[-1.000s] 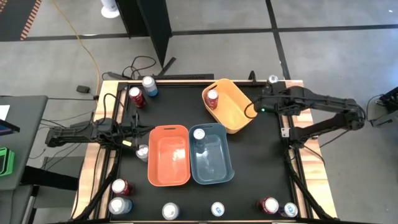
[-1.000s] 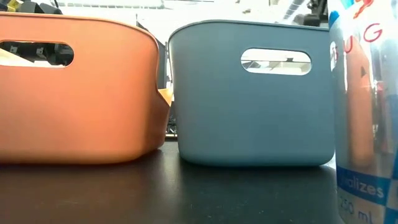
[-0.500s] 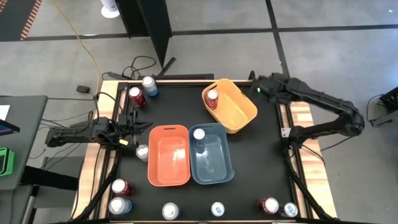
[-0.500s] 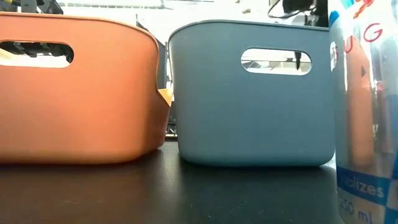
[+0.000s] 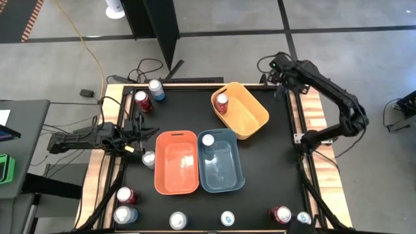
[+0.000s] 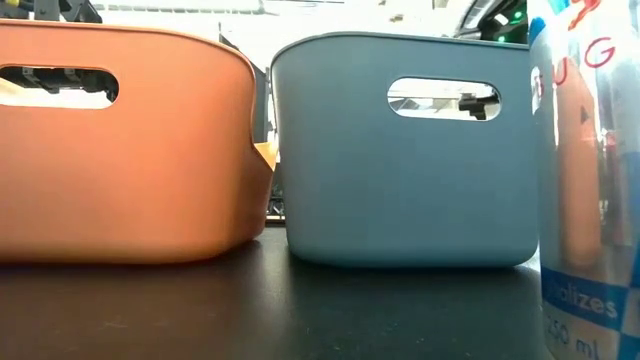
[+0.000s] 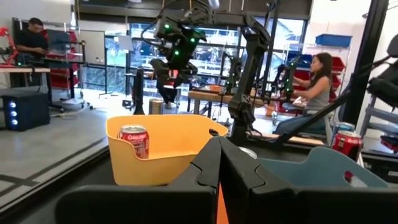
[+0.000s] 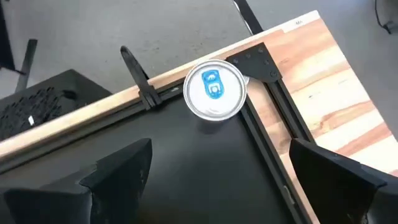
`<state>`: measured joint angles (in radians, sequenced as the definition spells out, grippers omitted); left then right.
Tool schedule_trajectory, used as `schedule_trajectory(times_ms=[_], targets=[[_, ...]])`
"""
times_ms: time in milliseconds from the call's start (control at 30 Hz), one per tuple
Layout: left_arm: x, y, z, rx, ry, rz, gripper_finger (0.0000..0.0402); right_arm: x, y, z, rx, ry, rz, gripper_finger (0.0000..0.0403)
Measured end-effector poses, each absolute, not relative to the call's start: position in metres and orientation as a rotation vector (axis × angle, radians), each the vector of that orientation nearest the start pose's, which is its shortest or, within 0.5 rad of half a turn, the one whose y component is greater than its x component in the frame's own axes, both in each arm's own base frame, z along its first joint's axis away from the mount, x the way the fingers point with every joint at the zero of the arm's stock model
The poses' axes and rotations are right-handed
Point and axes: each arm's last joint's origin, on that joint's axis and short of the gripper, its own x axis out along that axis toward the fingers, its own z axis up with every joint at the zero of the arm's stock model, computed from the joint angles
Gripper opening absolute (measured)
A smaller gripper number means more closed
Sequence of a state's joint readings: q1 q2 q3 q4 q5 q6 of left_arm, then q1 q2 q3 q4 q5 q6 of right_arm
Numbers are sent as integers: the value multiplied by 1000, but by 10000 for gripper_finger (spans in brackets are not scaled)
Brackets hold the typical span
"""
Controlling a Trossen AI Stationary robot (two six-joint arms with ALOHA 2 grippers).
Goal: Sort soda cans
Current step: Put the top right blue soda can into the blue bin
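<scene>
1. Three plastic bins sit mid-frame in the high view on the black worktop point(image 5: 273, 169): an orange bin point(image 5: 176, 162), a blue bin point(image 5: 221, 160) touching its right side, and a yellow bin point(image 5: 240, 110) above them, turned at an angle.
2. One red soda can point(image 5: 222, 102) stands in the yellow bin's upper left corner; the left wrist view shows it upright against the bin wall.
3. One silver-topped can point(image 5: 208, 140) stands in the blue bin's upper left corner.
4. The orange bin holds no can that I can see.
5. Loose cans stand along the worktop's edges in the high view: a red can point(image 5: 142, 99) and a blue can point(image 5: 155, 88) at upper left, a silver can point(image 5: 149, 158) just left of the orange bin, and a row along the bottom edge, from a red one point(image 5: 125, 195) at lower left to a red one point(image 5: 281, 214) at lower right.
6. The right hand point(image 8: 211, 171) hangs over the worktop's upper right corner in the high view, its fingers spread wide and holding nothing.
7. Between those fingers, the right wrist view looks down on a can with a blue tab point(image 8: 214, 88) standing in that corner, beside the wooden border.
8. The left hand point(image 7: 220, 163) waits at the worktop's left edge, fingers pressed together with nothing between them.
</scene>
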<state>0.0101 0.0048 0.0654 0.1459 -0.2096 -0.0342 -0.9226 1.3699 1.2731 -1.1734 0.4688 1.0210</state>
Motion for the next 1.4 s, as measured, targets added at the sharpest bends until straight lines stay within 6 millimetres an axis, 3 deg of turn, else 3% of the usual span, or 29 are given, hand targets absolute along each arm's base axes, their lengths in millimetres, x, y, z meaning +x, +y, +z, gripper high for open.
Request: schedule_trajectory(times_ms=[200,433,667,933,1400], targets=[[91,7,199,-47,-211,216,0,143,-210,302,1062,648,-1837,397],[91,7,199,-67,-213,213,0,160,-231,287,1090,535,-1838,397],[91,5,199,-64,-206,162,0,155,-242,271,1136,586,-1937,376],[92,5,197,-59,-181,162,0,152,-242,271,1125,542,-1997,350],[92,5,196,-46,-172,163,0,150,-246,272,1118,519,-1999,365]])
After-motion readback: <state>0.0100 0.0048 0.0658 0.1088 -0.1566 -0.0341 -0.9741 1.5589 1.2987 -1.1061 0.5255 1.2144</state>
